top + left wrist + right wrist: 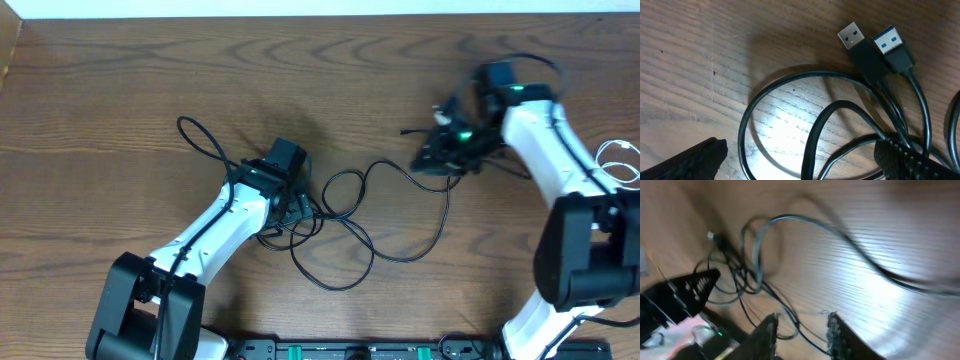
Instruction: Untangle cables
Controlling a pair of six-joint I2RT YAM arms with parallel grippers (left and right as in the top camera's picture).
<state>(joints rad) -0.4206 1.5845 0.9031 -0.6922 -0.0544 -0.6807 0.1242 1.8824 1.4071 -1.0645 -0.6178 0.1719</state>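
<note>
- Two plugs (852, 36) of the black cables (805, 74) lay side by side on the surface (120, 90), just beyond the crossed loops.
- My left tool (802, 152) hung low over these loops. Its fingers were wide apart, the strands lay between them, and nothing was clamped.
- My right tool (802, 330) was over the far end of the same cables. Its wrist view was blurred, but the fingers stood partly apart. A thin strand ran close to them, and I could not tell if it touched.
- I judged that the left tool should close on one strand only, near the crossing, and pin it there.
- The right tool should then take one free end and draw it away slowly and low.
- Catching both strands together would probably tighten the knot.
- One white cable (622, 160) lay well apart at the right edge, so I judged it could wait.
</note>
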